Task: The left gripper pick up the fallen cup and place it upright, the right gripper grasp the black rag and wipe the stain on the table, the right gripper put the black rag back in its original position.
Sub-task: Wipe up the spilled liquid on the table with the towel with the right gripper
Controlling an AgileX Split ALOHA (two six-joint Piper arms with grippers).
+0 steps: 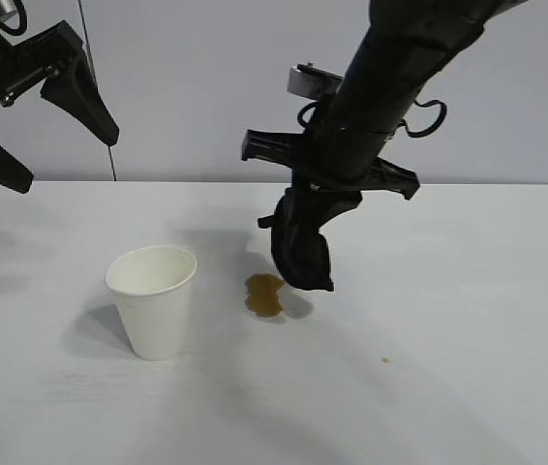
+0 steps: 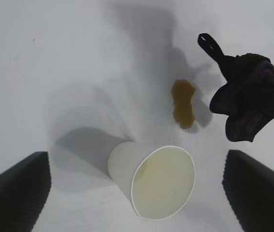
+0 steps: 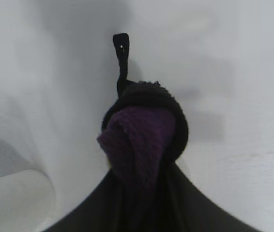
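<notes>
Black bunched cloth, the black rag (image 1: 303,247), hangs pinched in my right gripper (image 1: 315,208) beside the amber-brown stain (image 1: 264,294) for wiping, while my left gripper (image 1: 37,107), fingers spread empty, waits above the upright white paper cup (image 1: 153,300).

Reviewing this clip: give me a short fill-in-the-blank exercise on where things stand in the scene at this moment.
1. The cup stands ____ on the table.
2. The right gripper holds the ____.
3. The black rag hangs just beside the ____, not yet wiping it.
4. The left gripper, raised at the exterior view's left, is ____.

Missing words: upright; black rag; stain; open
</notes>
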